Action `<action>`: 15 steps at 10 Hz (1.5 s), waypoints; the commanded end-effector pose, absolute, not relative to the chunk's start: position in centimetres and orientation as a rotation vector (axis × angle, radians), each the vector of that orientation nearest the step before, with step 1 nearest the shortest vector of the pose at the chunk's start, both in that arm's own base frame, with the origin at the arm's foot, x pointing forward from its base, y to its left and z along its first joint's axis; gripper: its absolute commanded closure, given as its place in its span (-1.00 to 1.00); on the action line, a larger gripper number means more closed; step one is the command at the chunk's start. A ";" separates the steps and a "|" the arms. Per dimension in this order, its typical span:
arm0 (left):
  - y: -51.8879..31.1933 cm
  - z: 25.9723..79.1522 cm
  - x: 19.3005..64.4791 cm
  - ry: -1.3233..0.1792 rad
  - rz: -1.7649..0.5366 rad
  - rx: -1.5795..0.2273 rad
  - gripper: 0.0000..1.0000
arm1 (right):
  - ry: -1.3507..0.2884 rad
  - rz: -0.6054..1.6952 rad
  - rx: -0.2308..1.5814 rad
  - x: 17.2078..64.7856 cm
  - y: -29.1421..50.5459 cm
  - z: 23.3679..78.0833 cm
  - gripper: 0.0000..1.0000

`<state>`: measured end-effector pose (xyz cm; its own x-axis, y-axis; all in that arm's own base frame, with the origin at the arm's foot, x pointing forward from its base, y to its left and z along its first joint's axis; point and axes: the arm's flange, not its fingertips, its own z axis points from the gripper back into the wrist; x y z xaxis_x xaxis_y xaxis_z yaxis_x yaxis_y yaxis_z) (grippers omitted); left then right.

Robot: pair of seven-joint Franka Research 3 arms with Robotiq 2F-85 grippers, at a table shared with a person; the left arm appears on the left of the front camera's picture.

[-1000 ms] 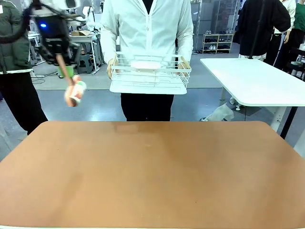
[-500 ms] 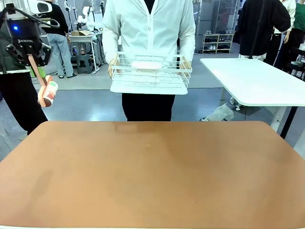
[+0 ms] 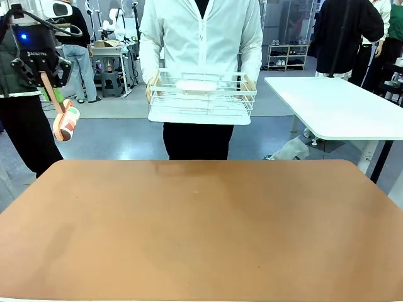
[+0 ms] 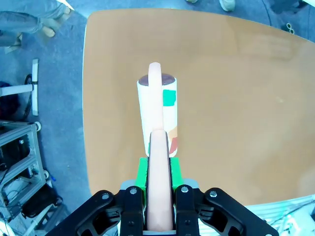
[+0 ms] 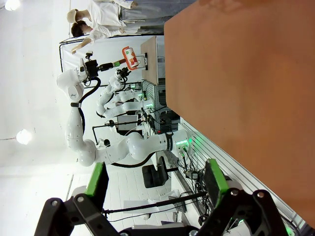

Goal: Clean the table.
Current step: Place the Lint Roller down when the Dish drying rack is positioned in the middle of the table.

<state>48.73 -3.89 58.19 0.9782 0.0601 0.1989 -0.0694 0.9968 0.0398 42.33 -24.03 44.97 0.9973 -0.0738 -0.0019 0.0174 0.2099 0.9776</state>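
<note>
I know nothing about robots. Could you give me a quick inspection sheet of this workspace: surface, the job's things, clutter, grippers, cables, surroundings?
Surface: reddish-brown table, smooth, no marks seen.
Job's things: lint roller with a pink handle and a white roll, held in the air near the table's far left corner.
Clutter: nothing seen.
Grippers: left gripper shut on the roller's handle; right gripper open, holding nothing.
Cables: black cable looped by the left wrist.
Surroundings: person at the far side holding a white wire basket; white-topped table behind on the right.
</note>
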 end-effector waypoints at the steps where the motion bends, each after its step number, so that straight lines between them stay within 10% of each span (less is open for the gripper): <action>1: -3.7 58.5 48.7 -0.204 0.066 0.051 0.58 | -0.052 -0.061 1.358 42.2 -24.0 45.2 -1.00; 15: -3.7 58.5 48.7 -0.204 0.066 0.051 0.58 | -0.052 -0.061 1.358 42.2 -24.0 45.2 -1.00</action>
